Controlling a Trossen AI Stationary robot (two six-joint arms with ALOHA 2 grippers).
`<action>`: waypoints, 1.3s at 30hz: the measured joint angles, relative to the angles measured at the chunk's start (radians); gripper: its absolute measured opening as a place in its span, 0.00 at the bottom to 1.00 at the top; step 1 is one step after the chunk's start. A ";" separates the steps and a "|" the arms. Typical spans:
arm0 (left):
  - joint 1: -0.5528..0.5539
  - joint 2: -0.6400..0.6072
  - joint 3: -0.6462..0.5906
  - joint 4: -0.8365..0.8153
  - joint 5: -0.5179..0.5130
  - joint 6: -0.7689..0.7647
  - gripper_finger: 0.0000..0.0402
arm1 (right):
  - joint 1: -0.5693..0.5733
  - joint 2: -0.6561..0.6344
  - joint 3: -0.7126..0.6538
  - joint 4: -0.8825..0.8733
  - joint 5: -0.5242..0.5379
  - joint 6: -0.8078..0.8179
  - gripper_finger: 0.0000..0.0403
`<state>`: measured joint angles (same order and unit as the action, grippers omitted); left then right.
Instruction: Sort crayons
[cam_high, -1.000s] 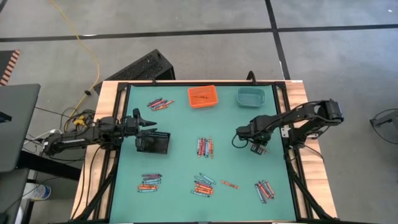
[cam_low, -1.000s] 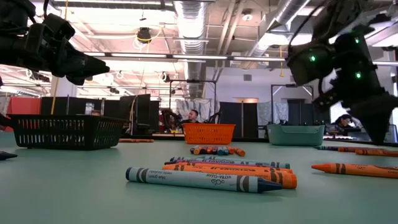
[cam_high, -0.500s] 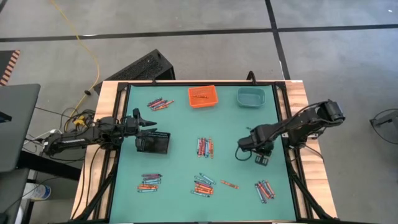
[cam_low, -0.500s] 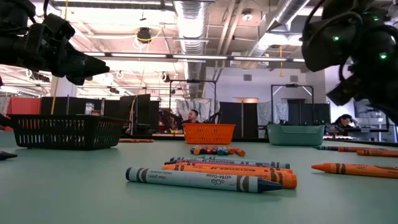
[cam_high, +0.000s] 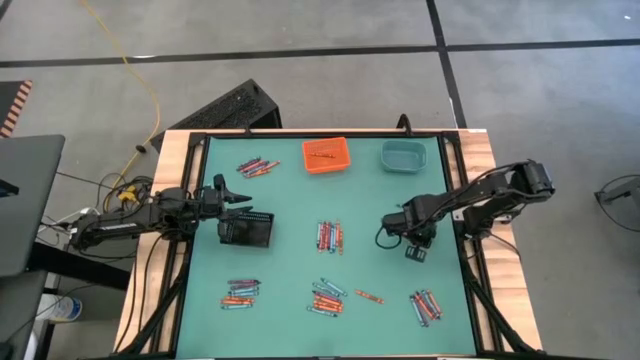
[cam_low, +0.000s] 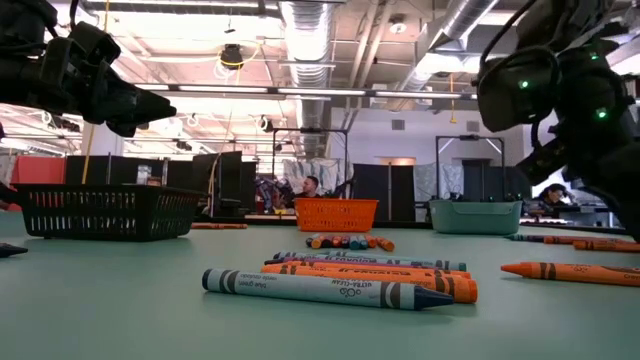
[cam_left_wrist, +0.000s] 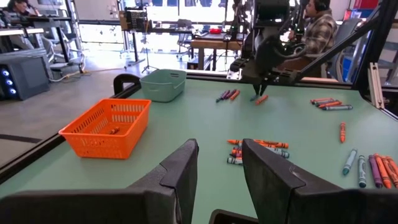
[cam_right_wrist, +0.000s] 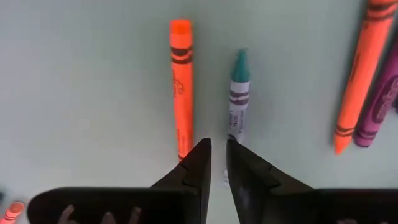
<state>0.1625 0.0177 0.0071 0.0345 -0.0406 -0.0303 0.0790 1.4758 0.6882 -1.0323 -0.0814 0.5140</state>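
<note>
Across the green table (cam_high: 290, 300), crayons (cam_high: 329, 236) lie in small clusters: orange, teal, purple paper-wrapped sticks.
Right gripper (cam_right_wrist: 217, 163) hovers nearly pressed together, empty; left gripper (cam_left_wrist: 216, 163) slightly spread beside the black basket (cam_high: 246, 231); workshop behind.

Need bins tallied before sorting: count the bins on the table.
3: orange bin at the far edge, teal bin to its right, black bin near the left gripper.

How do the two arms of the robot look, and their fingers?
Both arms are dark, jointed, with black cables. The left gripper has two broad, dark grey, wedge-shaped fingers. The right gripper has the same tapered black fingers; green lights glow on its arm in the low view.
</note>
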 joint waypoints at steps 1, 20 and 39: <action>0.000 0.000 0.000 0.000 0.000 0.000 0.29 | -0.006 0.001 -0.006 0.007 0.006 -0.002 0.21; 0.000 0.000 0.000 0.000 0.000 0.000 0.29 | -0.027 0.001 0.085 -0.054 0.135 -0.132 0.21; 0.000 0.000 0.000 0.000 0.000 0.000 0.29 | -0.132 0.001 0.086 -0.051 0.217 -0.500 0.21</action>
<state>0.1623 0.0178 0.0069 0.0345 -0.0406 -0.0303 -0.0528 1.4772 0.7742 -1.0834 0.1354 0.0140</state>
